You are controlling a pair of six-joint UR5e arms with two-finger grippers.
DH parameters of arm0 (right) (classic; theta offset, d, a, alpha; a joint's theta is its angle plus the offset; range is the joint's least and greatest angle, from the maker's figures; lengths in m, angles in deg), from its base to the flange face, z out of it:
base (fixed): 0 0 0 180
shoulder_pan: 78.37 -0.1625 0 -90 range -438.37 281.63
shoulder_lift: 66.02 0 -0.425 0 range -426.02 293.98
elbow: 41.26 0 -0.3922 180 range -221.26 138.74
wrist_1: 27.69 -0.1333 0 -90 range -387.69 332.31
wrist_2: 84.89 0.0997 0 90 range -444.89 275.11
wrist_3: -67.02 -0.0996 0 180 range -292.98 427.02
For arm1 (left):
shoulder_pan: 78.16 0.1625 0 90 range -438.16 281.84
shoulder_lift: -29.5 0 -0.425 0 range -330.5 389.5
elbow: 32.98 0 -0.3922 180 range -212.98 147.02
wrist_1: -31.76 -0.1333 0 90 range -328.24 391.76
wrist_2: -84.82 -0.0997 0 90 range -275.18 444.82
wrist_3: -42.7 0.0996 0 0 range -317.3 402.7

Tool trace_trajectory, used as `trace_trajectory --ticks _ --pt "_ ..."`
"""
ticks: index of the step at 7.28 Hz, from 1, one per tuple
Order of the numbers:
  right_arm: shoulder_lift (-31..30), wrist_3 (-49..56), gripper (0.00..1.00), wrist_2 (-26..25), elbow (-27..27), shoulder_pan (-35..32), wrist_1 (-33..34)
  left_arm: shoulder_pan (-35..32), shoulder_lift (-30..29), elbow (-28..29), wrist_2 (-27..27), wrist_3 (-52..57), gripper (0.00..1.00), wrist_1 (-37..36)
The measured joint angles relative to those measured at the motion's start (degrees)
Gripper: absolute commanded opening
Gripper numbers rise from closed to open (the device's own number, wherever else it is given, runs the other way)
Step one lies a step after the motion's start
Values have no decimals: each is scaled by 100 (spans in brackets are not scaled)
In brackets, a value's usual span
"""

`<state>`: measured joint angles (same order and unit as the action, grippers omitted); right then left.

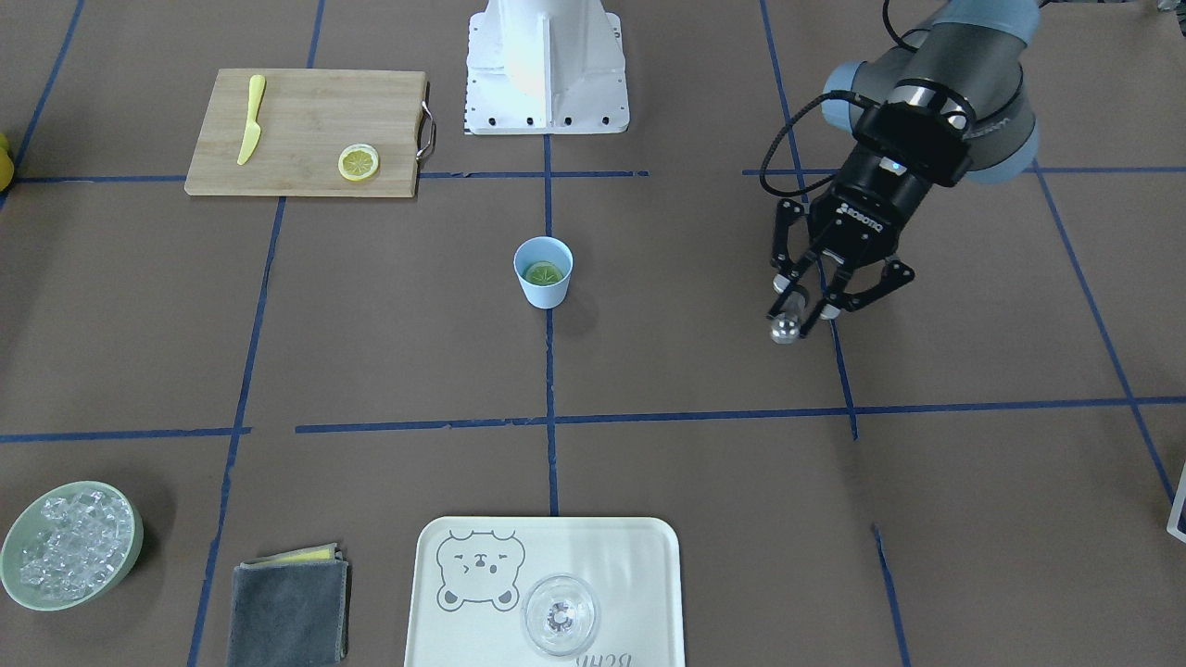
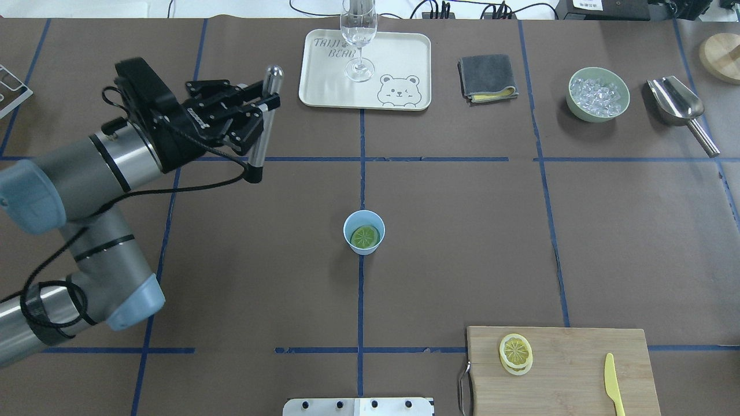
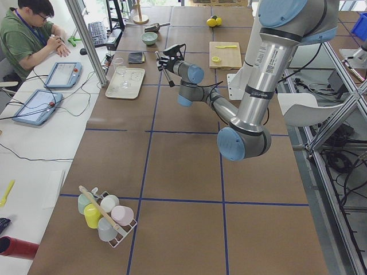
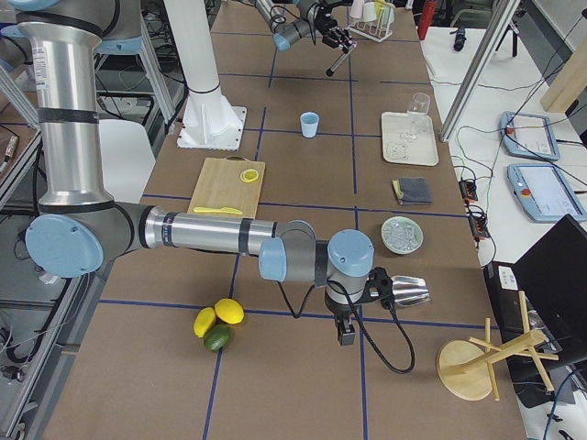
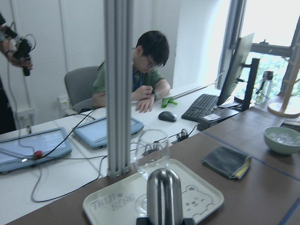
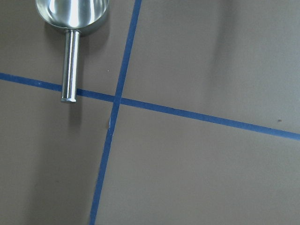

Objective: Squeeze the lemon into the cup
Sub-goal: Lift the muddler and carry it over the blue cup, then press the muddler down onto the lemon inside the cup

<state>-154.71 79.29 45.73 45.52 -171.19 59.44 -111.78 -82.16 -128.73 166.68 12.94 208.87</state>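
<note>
The pale-blue cup stands at the table's middle, and also shows in the front view. A lemon slice lies flat inside it, looking greenish. A second lemon slice lies on the wooden cutting board. My left gripper is shut on a silver metal rod with a black tip, held above the table, well to the left of the cup and farther out. My right gripper shows only in the exterior right view, near the metal scoop; it is open.
A bear tray with a clear glass stands at the far edge. A grey cloth, a green bowl of ice and a metal scoop lie to its right. A yellow knife lies on the board.
</note>
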Motion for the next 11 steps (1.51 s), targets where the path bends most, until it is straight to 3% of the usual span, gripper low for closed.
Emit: trace_trajectory --ticks 2,4,7,11 --pt "21 -7 100 -1 -5 0 -3 887 -229 633 -912 180 0 1240" --pt "32 -13 100 -1 -10 0 -4 1441 -710 1206 -1408 555 0 1972" --pt "39 -14 100 -3 -23 0 -4 1653 -1216 1643 -1653 695 0 2055" --pt "44 -14 100 -33 -37 0 -4 1665 -1430 1798 -1704 887 0 2041"
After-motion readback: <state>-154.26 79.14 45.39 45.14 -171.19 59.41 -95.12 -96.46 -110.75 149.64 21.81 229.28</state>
